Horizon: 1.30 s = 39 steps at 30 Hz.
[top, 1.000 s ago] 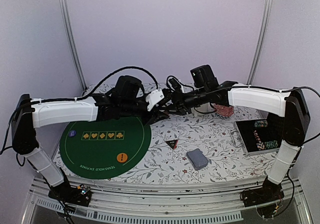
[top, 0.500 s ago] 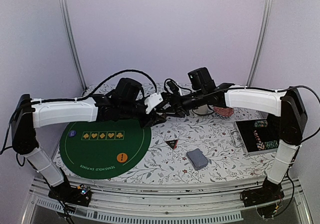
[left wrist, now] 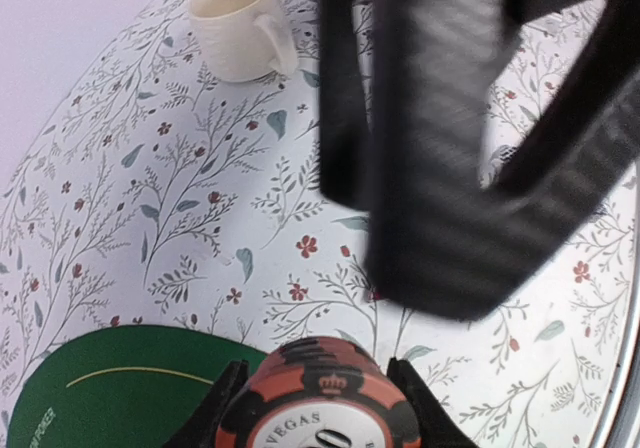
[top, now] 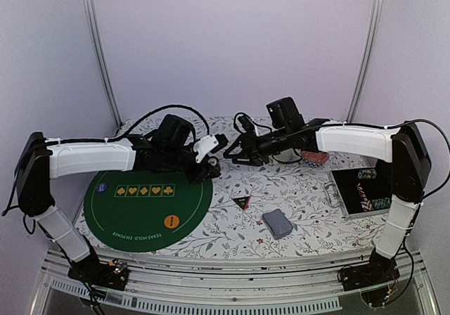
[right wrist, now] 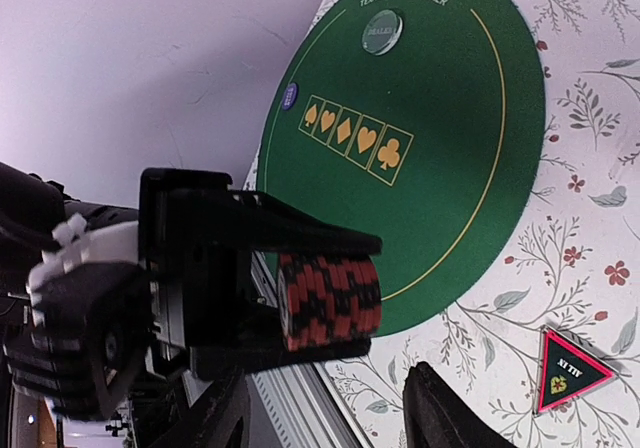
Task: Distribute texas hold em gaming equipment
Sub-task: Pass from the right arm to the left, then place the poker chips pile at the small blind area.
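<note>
My right tool [right wrist: 330, 413] had just let go, fingers spread and empty, so I judged the handover done. My left tool [top: 214, 148] gripped the stack of chips [right wrist: 330, 298], held aloft just to the left of my right tool, beside the green mat [top: 140, 213].

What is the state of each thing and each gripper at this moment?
Poker chip stack: held in the air.
Left gripper: shut on the poker chip stack.
Right gripper: fingers apart, empty.
Cream mug: upright.
Card deck: lying face down.
Triangular marker: lying flat.
</note>
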{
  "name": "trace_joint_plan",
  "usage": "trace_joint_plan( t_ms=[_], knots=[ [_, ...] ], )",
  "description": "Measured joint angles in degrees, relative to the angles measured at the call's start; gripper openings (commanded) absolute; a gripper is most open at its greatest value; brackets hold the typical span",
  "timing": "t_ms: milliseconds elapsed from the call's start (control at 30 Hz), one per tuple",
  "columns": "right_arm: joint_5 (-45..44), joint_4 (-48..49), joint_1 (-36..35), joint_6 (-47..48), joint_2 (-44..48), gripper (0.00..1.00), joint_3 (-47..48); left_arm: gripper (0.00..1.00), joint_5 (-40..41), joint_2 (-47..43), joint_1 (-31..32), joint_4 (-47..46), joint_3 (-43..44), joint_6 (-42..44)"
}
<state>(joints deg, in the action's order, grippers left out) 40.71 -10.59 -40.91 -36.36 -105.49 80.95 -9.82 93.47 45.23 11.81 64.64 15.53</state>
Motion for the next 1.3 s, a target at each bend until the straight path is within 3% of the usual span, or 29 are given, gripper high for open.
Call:
trace_joint_plan(
  t_ms=[367,867,1100,1300],
  knots=[
    [-4.46,-2.08,3.39,1.81,4.52,0.56,-4.33,0.0,4.68,-0.13,-14.97,1.44,-4.76,-9.99],
    [-17.77,-6.93,6.12,11.76,21.68,0.64,-10.38,0.0,11.34,-2.84,-38.49,2.23,-11.26,-17.73],
    [-23.43,-7.19,7.21,16.65,27.91,0.65,-13.64,0.0,13.22,-1.66,-44.83,1.31,-11.32,-19.02],
    [-25.05,-7.43,7.5,18.47,28.17,0.65,-15.04,0.0,13.2,3.85,-46.27,0.92,-8.81,-21.16]
  ],
)
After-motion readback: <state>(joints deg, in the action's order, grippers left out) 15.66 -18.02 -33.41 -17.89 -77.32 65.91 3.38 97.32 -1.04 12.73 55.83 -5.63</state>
